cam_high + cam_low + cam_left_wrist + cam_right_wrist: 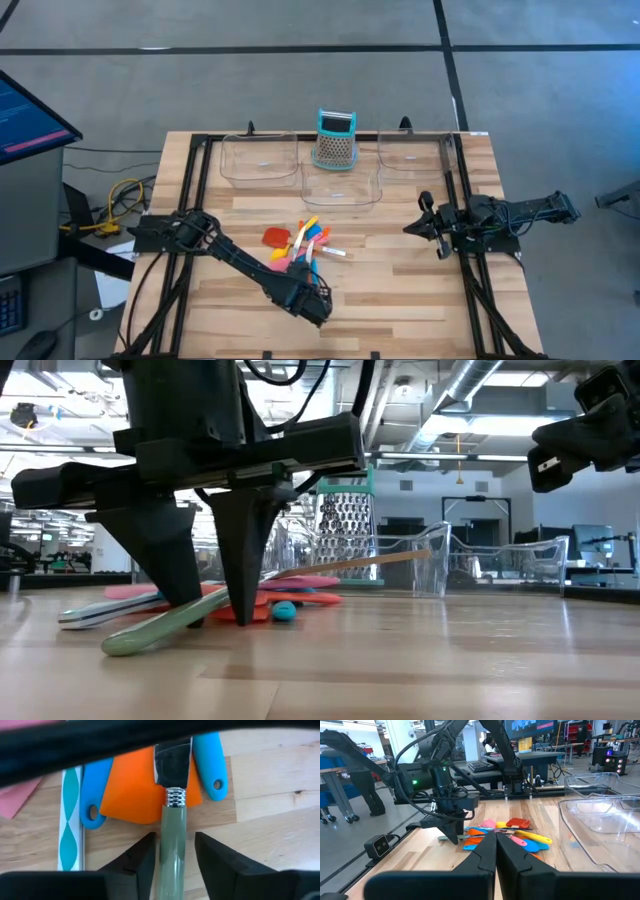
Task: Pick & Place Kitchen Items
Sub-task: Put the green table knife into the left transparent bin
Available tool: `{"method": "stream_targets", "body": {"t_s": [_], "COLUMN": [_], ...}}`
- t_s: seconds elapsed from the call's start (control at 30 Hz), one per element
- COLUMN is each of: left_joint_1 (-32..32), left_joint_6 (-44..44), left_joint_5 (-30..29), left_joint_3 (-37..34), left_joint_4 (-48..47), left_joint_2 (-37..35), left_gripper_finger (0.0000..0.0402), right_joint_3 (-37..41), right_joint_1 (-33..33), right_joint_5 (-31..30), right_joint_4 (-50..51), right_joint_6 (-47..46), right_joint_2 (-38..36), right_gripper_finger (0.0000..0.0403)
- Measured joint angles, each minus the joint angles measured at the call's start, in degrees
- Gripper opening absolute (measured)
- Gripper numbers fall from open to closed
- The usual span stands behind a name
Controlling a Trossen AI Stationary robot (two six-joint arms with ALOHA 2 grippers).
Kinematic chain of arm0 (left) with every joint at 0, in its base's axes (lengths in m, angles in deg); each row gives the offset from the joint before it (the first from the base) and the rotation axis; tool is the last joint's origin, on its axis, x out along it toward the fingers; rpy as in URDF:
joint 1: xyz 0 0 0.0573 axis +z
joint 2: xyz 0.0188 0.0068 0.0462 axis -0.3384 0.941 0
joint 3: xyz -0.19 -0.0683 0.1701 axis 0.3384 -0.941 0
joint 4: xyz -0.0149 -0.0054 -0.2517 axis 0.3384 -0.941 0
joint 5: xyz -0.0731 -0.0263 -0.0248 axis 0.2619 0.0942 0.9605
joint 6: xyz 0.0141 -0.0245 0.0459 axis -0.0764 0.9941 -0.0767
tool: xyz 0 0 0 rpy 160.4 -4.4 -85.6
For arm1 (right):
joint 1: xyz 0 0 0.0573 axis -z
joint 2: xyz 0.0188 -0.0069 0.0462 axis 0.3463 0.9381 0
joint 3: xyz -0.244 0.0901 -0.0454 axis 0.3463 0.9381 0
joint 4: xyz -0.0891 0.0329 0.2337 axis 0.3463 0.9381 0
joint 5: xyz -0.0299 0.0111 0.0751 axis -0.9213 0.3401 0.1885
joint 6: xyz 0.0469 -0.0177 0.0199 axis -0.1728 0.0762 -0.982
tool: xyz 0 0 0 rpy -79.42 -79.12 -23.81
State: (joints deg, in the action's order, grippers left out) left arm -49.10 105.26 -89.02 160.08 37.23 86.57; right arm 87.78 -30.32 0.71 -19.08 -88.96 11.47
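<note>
While the right gripper (432,228) waits pressed together above the right side of the bench (400,300), well apart from the pile, the left gripper (174,857) is down at the near edge of the heap of kitchen items (300,245) in the middle of the bench. Its fingers (137,865) stand spread on either side of a sage-green utensil handle (172,855), close along it, though whether they already press it cannot be told. That handle ends in a ribbed silvery collar (175,797) joined to a flat metal blade (172,762), which lies across an orange spatula (135,785). Two blue handles (210,765) with hanging holes flank the orange piece, and a white-and-teal patterned strip (70,820) lies beside them. In the low view the fingertips touch the bench beside the green handle (170,625). Behind the pile stand three clear plastic trays (260,160) and a teal-topped grater (336,140).
</note>
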Motion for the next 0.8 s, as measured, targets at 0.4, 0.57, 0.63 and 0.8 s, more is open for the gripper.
{"method": "stream_targets", "body": {"t_s": [0.4, 0.57, 0.63, 0.8], "left_joint_1": [-0.87, -1.58, -1.79, -1.86], "left_joint_6": [-2.64, -2.59, -2.58, -2.65], "left_joint_5": [-0.99, -2.03, -2.50, -1.50], "left_joint_3": [-0.02, -0.02, -0.08, -0.33], "left_joint_4": [0.53, 0.70, 0.76, 0.88], "left_joint_2": [0.12, 0.09, -0.19, -1.76], "left_gripper_finger": [0.0021, 0.0021, 0.0021, 0.0021], "right_joint_3": [0.00, 0.00, 0.00, 0.00], "right_joint_1": [-0.01, -0.01, 0.00, -0.01], "right_joint_5": [-0.01, 0.00, 0.00, 0.00], "right_joint_4": [0.00, 0.00, 0.00, 0.00], "right_joint_6": [-0.01, -0.01, -0.01, -0.01], "right_joint_2": [0.00, -0.01, 0.00, -0.02], "right_gripper_finger": [0.0000, 0.0000, 0.0000, 0.0000]}}
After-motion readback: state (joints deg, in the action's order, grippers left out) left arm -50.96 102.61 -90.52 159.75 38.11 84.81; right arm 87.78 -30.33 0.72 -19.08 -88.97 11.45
